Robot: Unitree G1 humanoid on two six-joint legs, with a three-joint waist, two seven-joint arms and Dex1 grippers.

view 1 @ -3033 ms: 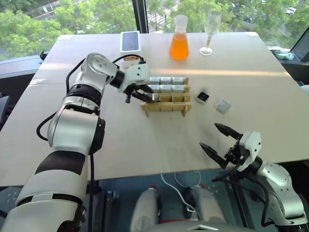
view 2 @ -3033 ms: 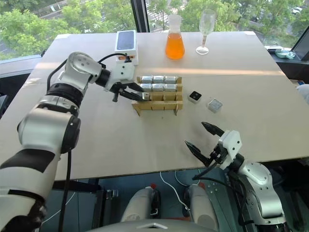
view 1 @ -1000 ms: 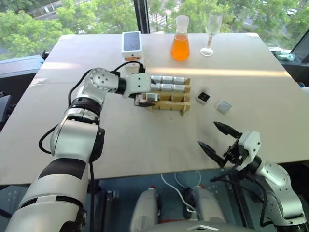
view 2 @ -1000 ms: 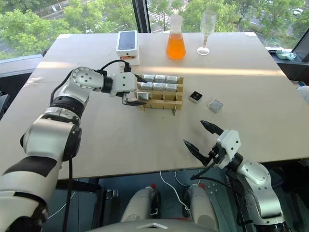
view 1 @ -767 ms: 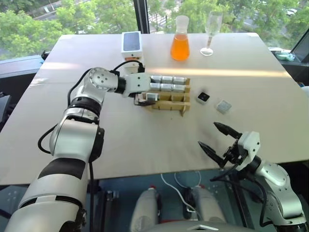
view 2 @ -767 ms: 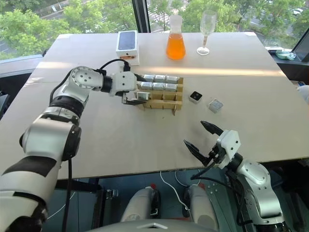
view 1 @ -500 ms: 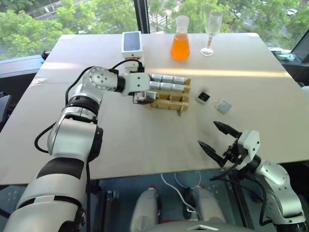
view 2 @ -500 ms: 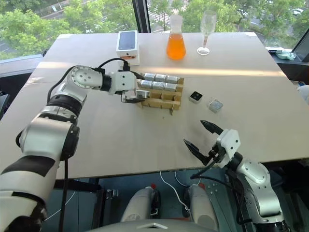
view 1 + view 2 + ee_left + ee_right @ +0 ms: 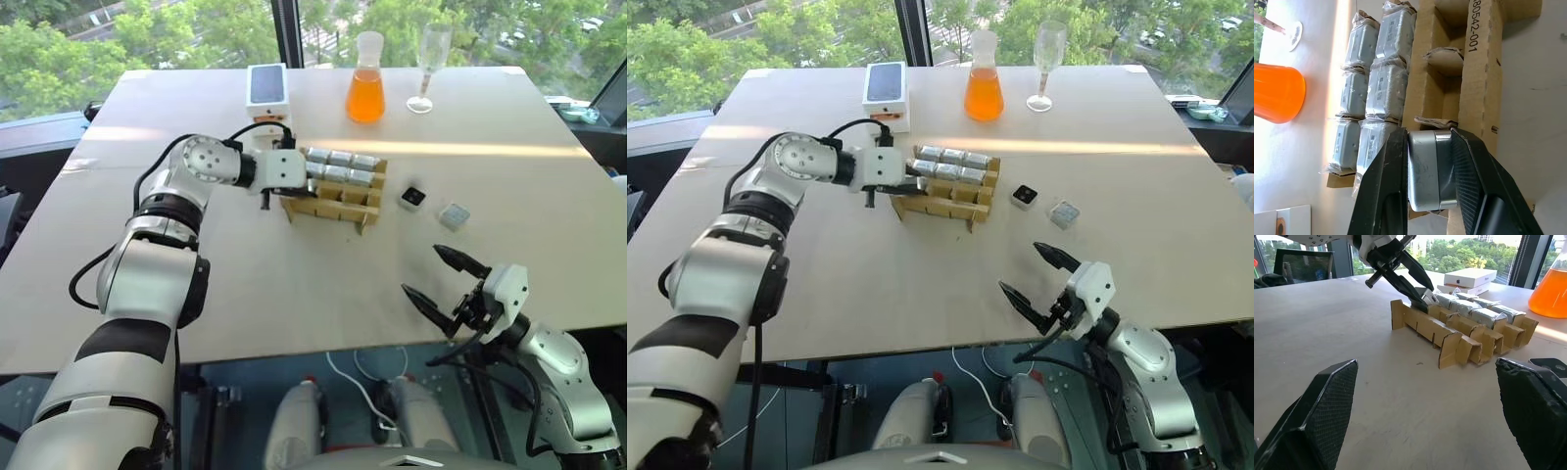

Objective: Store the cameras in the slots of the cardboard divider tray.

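The cardboard divider tray (image 9: 339, 209) lies skewed at mid-table. Its two far rows are filled with several wrapped silver-grey cameras (image 9: 339, 167). My left gripper (image 9: 285, 193) is at the tray's left end, shut on another silver-grey camera (image 9: 1423, 169) that sits at the near corner slot. Its black fingers (image 9: 1385, 196) press both sides of that camera. Right of the tray, two loose cameras lie on the table, one showing a black face with a lens (image 9: 411, 197), the other silver (image 9: 453, 215). Near the table's front edge my right gripper (image 9: 421, 271) stands open and empty.
A white phone box (image 9: 266, 86) lies at the back left. Behind the tray stand a flask of orange liquid (image 9: 364, 78) and a wine glass (image 9: 429, 59). Bare table stretches between the tray and the front edge (image 9: 323, 343).
My left gripper has shut on the camera at the tray's near left slot. The tray has twisted a little on the table. The right arm has kept still.
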